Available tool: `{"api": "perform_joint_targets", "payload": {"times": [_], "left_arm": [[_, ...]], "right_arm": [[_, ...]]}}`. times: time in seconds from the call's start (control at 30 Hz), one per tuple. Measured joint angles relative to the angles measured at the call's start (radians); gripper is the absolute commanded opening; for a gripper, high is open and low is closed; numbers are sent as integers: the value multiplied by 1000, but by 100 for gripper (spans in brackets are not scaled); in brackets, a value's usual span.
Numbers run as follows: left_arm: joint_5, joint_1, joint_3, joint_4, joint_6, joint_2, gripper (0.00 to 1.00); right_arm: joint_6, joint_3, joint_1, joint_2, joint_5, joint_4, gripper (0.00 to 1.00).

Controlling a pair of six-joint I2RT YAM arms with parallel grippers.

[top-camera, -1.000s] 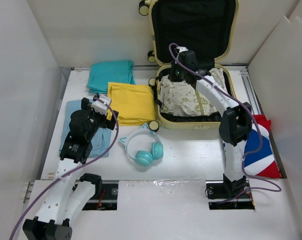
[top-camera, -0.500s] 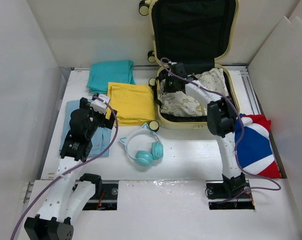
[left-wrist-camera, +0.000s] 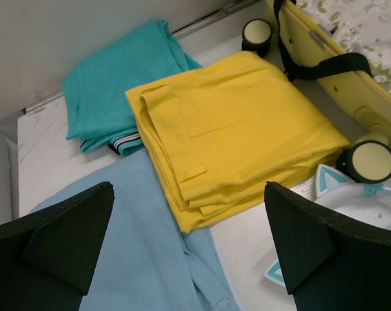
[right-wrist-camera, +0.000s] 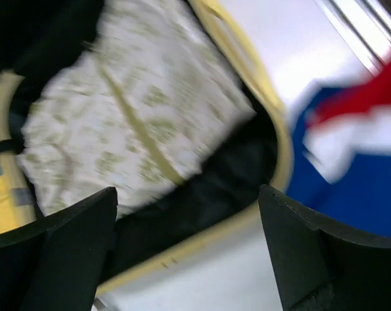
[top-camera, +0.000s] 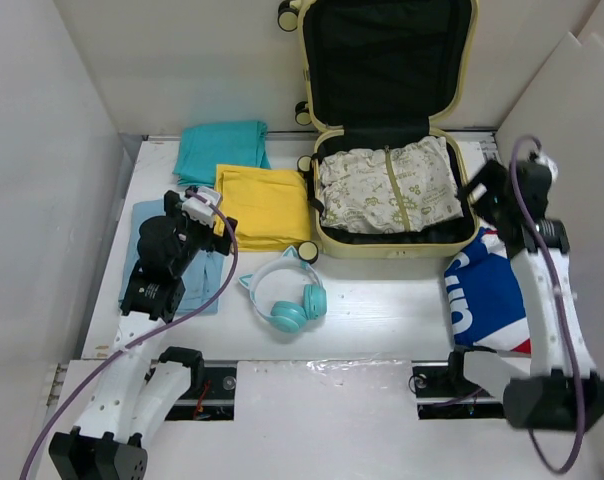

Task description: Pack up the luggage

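Note:
The luggage (top-camera: 382,247) lies open at the back centre with its lid standing upright and black lining showing. A cream patterned garment (top-camera: 387,187) lies spread flat in its lower half. My right gripper (top-camera: 480,195) hovers open and empty just off the case's right rim. Its blurred wrist view shows the garment (right-wrist-camera: 131,116) and the rim (right-wrist-camera: 202,243) beyond the gripper (right-wrist-camera: 189,253). My left gripper (top-camera: 210,232) is open and empty (left-wrist-camera: 189,259) above a light blue cloth (left-wrist-camera: 118,259), beside a folded yellow garment (left-wrist-camera: 234,129).
A teal folded garment (top-camera: 220,148) lies behind the yellow one (top-camera: 262,205). Teal cat-ear headphones (top-camera: 287,295) lie in front of the case, near a wheel (left-wrist-camera: 370,162). A red, white and blue fabric item (top-camera: 492,300) lies at the right by the wall.
My right gripper opened, left the patterned garment in the luggage and swung out of the case to the right. The garment now lies flat and uncovered. The left arm barely moved.

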Motion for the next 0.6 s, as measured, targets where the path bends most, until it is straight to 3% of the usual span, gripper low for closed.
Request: {"api": "perform_joint_targets", "payload": {"times": [0.13,0.27,0.4,0.6], "left_arm": [[47,0,0,29,-20,12,100],[79,-4,0,51,-32,58,100],[82,-34,0,53,-32,74,100],[73,-61,0,67,-29,73,100]], "right_arm": [[131,-280,-124,-313,87,-188,96],[233,-397,-288,-468,162,-348,97],[369,-430,-356,-509,248,-461,99],[575,-506,-379,-390,301,-515,100]]}}
